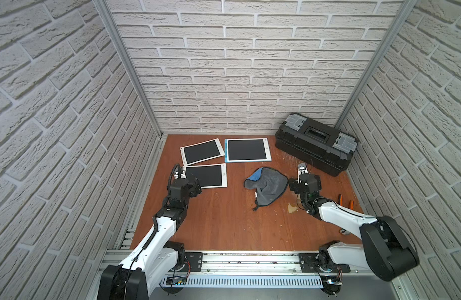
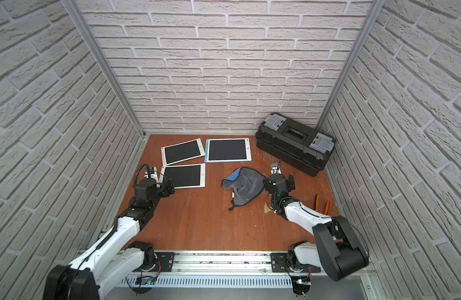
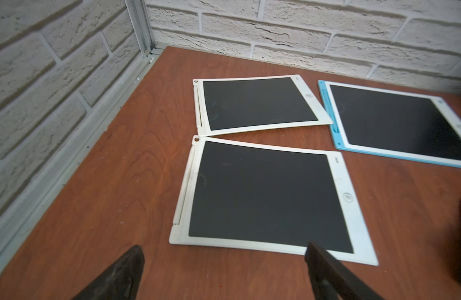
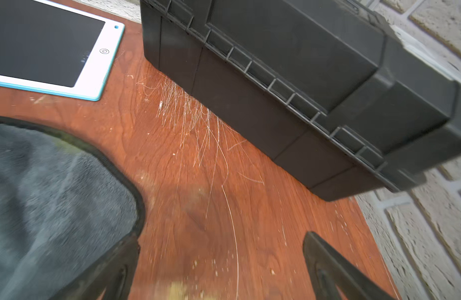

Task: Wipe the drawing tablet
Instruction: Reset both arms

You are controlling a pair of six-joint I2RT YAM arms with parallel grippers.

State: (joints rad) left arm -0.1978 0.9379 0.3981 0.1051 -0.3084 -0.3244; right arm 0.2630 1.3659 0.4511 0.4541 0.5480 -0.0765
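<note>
Three drawing tablets lie at the back left of the wooden table [image 1: 224, 223]: a near white one [image 1: 207, 175] [image 3: 263, 192], a far white one [image 1: 202, 151] [image 3: 255, 102] and a blue-edged one [image 1: 247, 150] [image 4: 42, 39]. All their dark screens look blank. A crumpled grey cloth [image 1: 268, 185] [image 4: 55, 194] with a blue side lies mid-table. My left gripper [image 1: 187, 185] [image 3: 224, 253] hovers open at the near white tablet's near left corner, holding nothing. My right gripper [image 1: 304, 183] [image 4: 221, 237] stands open and empty just right of the cloth, one finger at its hem.
A black toolbox [image 1: 315, 145] [image 4: 289, 78] with grey latches sits at the back right, close ahead of the right gripper. Orange-handled pliers [image 1: 351, 204] lie near the right wall. Brick-patterned walls enclose three sides. Scratches and a worn patch mark the wood near the toolbox.
</note>
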